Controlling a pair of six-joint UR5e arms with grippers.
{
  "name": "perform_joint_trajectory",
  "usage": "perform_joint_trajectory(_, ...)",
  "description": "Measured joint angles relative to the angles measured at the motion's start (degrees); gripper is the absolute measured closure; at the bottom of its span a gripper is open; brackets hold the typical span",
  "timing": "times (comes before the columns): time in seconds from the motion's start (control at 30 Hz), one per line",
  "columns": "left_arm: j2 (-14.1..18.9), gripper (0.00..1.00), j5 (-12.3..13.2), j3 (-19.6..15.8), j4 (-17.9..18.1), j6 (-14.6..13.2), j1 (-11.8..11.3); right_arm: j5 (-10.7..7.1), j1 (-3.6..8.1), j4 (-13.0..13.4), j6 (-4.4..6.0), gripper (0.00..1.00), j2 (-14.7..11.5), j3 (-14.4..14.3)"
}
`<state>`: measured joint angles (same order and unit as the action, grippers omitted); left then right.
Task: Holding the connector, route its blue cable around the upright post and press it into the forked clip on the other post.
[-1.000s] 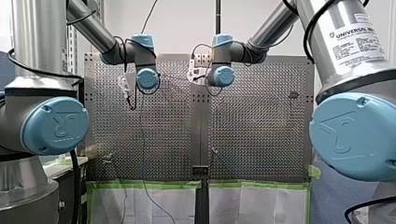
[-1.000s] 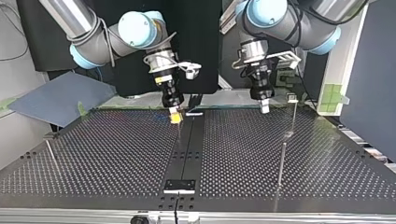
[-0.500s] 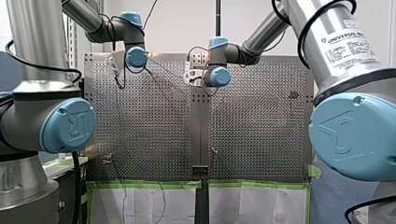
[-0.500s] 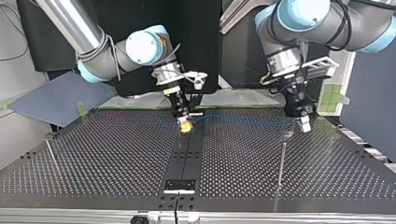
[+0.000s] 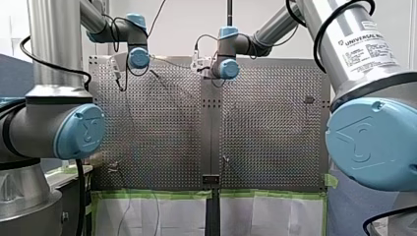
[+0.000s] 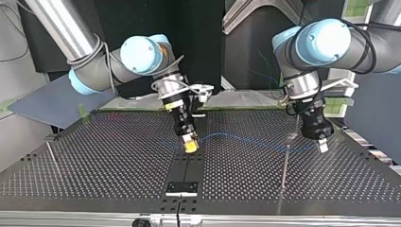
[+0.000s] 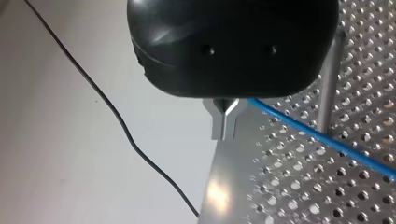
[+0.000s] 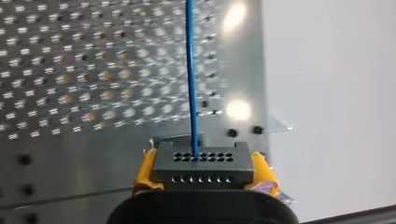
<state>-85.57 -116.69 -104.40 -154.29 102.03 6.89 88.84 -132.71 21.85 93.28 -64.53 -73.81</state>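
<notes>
front view: the label (image 5: 366,42) on my right arm (image 5: 344,54) reads "universal rob…". the rest is cut off by the curve of the tube, and the small print under it is too fine to read. both wrists hang over the far end of the perforated desk (image 5: 265,132). neither pair of jaws can be made out here, and the cable is too thin to follow.

top view: my right jaws, with yellow pads (image 6: 190,146), point down just above the dark centre strip (image 6: 189,168) of the desk. the blue cable (image 6: 246,139) runs from them in a shallow curve toward the view's right, to my left jaws hanging low over the desk. the upright post (image 6: 285,165) stands just left of my left jaws in this view. the cable crosses at its top; contact cannot be told.

left wrist view: the black housing (image 7: 233,46) hides most of my left jaws. only the metal fingertips (image 7: 218,126) show, pressed together, with the blue cable leaving at their side, so they are clamped on it. the cable passes the top of the upright post.

right wrist view: the connector (image 8: 203,168), dark grey with two rows of holes, sits clamped between the yellow pads of my right jaws. the blue cable leaves one upper hole and goes straight ahead over the desk.
</notes>
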Motion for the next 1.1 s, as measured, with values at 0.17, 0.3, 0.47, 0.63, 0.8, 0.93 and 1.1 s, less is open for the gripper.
perform_joint_trajectory(0.17, -2.50, 1.00, 1.93, 2.18, -1.34, 1.34, -1.35, -0.01, 0.37, 0.35, 0.11, 1.00, 0.04, 1.49)
perform_joint_trajectory(0.3, -4.64, 1.00, 3.71, 2.72, -1.40, 2.21, -2.40, -0.08, 0.36, 0.46, 0.28, 1.00, 0.13, 2.02)
perform_joint_trajectory(0.47, -6.56, 1.00, 6.05, 2.80, -0.73, 3.29, -3.59, -0.07, 0.49, 0.57, 0.41, 1.00, 0.72, 2.74)
perform_joint_trajectory(0.63, -7.01, 1.00, 8.26, 2.81, -0.29, 3.91, -5.51, -0.08, 0.56, 0.80, 0.43, 1.00, 1.94, 3.02)
perform_joint_trajectory(0.8, -7.35, 1.00, 10.53, 3.22, -0.28, 4.07, -7.75, -0.14, 0.57, 0.91, 0.43, 1.00, 3.10, 3.56)
perform_joint_trajectory(0.93, -8.60, 1.00, 12.46, 4.17, -0.48, 4.07, -9.44, -0.15, 0.57, 0.99, 0.43, 1.00, 3.63, 4.36)
perform_joint_trajectory(1.1, -10.80, 1.00, 15.19, 5.42, -0.59, 4.10, -9.90, -0.14, 0.57, 0.86, 0.45, 1.00, 4.28, 5.65)
